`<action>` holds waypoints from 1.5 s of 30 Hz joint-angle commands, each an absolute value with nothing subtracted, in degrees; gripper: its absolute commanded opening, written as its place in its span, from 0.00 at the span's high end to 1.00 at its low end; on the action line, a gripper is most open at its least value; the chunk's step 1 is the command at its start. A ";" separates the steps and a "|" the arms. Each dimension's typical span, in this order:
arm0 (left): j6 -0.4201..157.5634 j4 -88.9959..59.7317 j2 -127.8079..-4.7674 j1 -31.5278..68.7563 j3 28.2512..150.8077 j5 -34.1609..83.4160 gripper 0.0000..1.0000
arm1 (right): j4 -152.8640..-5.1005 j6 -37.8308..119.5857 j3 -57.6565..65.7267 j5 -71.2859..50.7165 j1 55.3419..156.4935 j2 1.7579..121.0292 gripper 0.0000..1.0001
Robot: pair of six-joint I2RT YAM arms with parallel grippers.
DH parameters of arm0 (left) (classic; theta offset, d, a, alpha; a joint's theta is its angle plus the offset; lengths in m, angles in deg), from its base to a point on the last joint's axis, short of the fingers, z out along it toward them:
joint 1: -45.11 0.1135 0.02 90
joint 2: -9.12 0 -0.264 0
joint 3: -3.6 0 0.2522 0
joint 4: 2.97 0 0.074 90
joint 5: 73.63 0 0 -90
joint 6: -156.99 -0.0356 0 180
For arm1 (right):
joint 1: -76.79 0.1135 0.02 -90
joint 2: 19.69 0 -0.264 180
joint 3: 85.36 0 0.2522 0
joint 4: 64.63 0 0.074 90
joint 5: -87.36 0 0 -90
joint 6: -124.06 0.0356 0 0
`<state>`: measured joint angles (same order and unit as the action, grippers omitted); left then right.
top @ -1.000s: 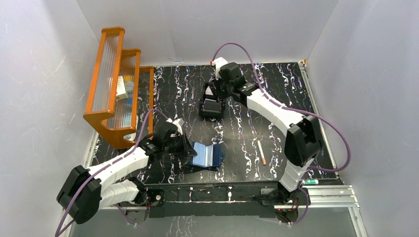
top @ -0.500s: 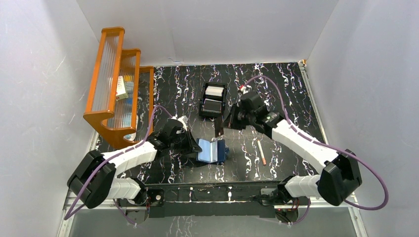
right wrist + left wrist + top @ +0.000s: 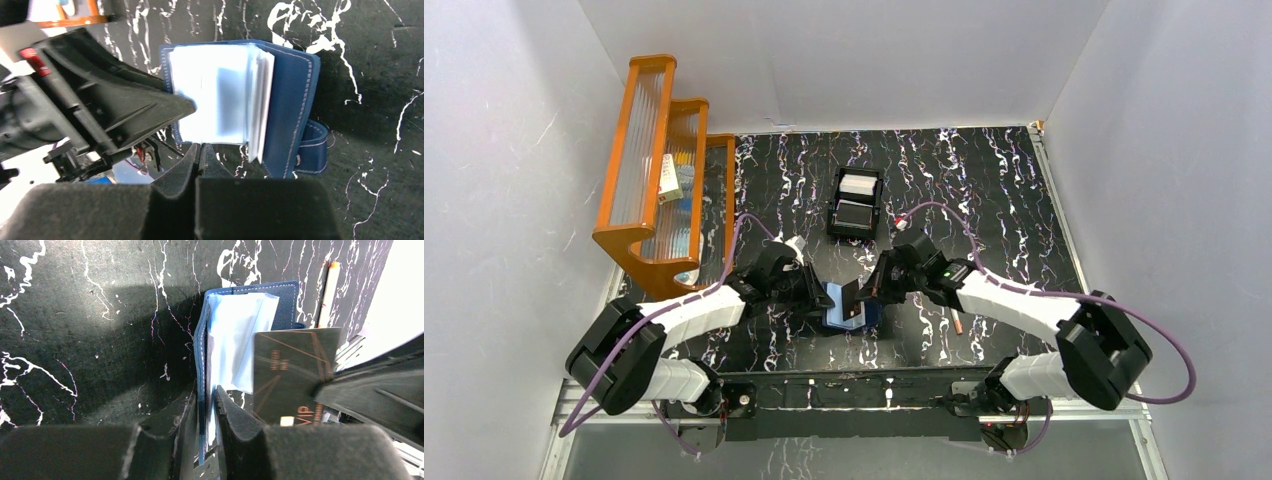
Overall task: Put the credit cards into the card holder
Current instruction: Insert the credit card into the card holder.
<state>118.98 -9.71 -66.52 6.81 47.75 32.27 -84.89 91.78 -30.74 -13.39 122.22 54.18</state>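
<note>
The navy card holder (image 3: 836,317) lies open near the table's front, its pale blue slots showing (image 3: 235,330). My left gripper (image 3: 821,298) is slightly open around its left flap (image 3: 206,392) and holds that flap upright. My right gripper (image 3: 873,287) is shut on a dark credit card with gold lines and "VIP" (image 3: 287,370). It holds the card (image 3: 851,297) upright against the open pale pages. In the right wrist view my fingers (image 3: 201,150) are pressed together with the card edge-on, just in front of the holder (image 3: 292,100). A white card (image 3: 859,184) lies in the black box.
The black open-top box (image 3: 855,205) stands behind the holder at mid table. A thin pale stick (image 3: 959,322) lies right of the holder, partly under my right arm. An orange rack (image 3: 659,170) stands at the back left.
My right arm has swung from the black box down to the card holder, bringing the dark card with it. My left gripper has stayed on the holder's flap, and the holder has folded more upright.
</note>
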 commanded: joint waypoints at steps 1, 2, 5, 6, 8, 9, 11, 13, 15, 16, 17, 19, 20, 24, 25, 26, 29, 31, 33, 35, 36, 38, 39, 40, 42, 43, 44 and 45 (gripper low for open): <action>117.57 -11.58 -63.78 7.06 46.89 32.03 0.80 | -77.98 91.38 -32.30 -14.00 122.84 57.71 1.00; 117.34 -12.05 -63.48 7.06 46.77 31.89 0.78 | -77.81 90.73 -32.46 -13.92 122.85 58.33 1.00; 116.26 -13.83 -62.47 7.06 46.69 30.96 0.74 | -77.50 88.81 -33.16 -14.06 122.84 59.69 1.00; 115.80 -14.44 -62.17 7.06 46.71 30.64 0.73 | -77.34 88.30 -33.45 -14.11 122.85 59.88 1.00; 114.97 -15.47 -61.61 7.06 46.64 29.98 0.73 | -76.05 87.83 -34.42 -15.12 122.85 59.96 1.00; 114.59 -15.84 -61.39 7.06 46.57 29.65 0.77 | -75.53 87.74 -34.97 -15.35 122.85 59.88 1.00; 114.01 -16.18 -60.97 7.06 46.23 29.16 0.86 | -75.07 87.16 -35.61 -15.28 122.85 59.50 1.00; 113.76 -16.24 -60.78 7.06 45.72 28.65 0.91 | -74.93 86.59 -35.94 -15.00 122.75 59.19 1.00; 113.52 -16.14 -60.77 7.06 45.21 28.50 0.96 | -74.70 85.48 -36.13 -15.48 122.48 59.00 1.00; 113.30 -16.00 -60.78 7.06 45.12 28.61 0.99 | -74.41 85.02 -36.28 -15.95 122.28 58.98 1.00; 113.11 -15.86 -60.78 7.08 45.00 28.66 1.00 | -73.90 84.70 -36.60 -16.68 121.98 58.95 1.00; 112.67 -15.73 -60.80 7.06 44.73 28.59 1.00 | -72.98 84.63 -37.37 -17.85 121.15 58.91 1.00; 112.42 -15.57 -60.85 7.06 44.46 28.58 1.00 | -72.29 84.65 -37.80 -18.30 121.00 58.82 1.00; 112.06 -15.59 -61.51 7.06 43.81 28.36 1.00 | -69.50 85.35 -39.58 -19.31 120.42 58.43 1.00; 112.14 -15.59 -61.66 7.06 43.61 28.28 0.99 | -68.73 85.79 -40.13 -19.48 120.19 58.38 1.00; 112.23 -15.53 -61.75 7.06 43.37 28.19 0.98 | -67.71 86.17 -40.73 -19.66 120.10 58.36 1.00; 112.06 -15.30 -61.60 7.06 42.77 27.93 0.97 | -65.31 86.85 -41.80 -20.15 119.80 58.57 1.00; 112.01 -15.11 -61.61 7.06 42.57 27.80 0.97 | -64.06 87.00 -42.12 -20.49 119.64 58.93 1.00; 111.92 -15.06 -61.87 7.06 42.50 27.79 0.97 | -63.32 87.24 -42.35 -20.95 119.47 59.35 1.00; 111.90 -14.83 -62.19 7.06 42.44 27.87 0.97 | -61.61 87.48 -42.69 -21.89 119.40 59.93 1.00; 111.90 -14.81 -62.42 7.06 42.49 27.95 0.97 | -60.69 87.90 -42.95 -22.54 119.30 60.35 1.00; 111.51 -14.72 -62.66 7.06 42.55 28.08 0.98 | -58.37 88.61 -43.56 -24.07 119.03 60.97 1.00; 111.33 -14.70 -62.88 7.06 42.58 28.21 0.98 | -57.14 89.05 -44.00 -24.78 118.91 61.27 1.00; 111.29 -14.67 -63.15 7.06 42.56 28.23 0.99 | -56.19 89.39 -44.33 -25.42 118.94 61.48 1.00; 111.20 -14.43 -63.41 7.06 42.45 28.36 0.98 | -54.24 89.81 -44.81 -25.96 118.80 61.88 1.00; 111.22 -14.34 -63.44 7.06 42.43 28.48 0.98 | -53.80 89.91 -44.87 -26.11 118.80 62.11 1.00; 111.13 -14.10 -63.56 7.06 42.35 28.65 0.98 | -53.33 89.91 -44.92 -26.37 118.77 62.35 1.00; 111.11 -13.94 -63.57 7.06 42.25 28.79 0.98 | -52.86 89.88 -45.01 -26.64 118.71 62.61 1.00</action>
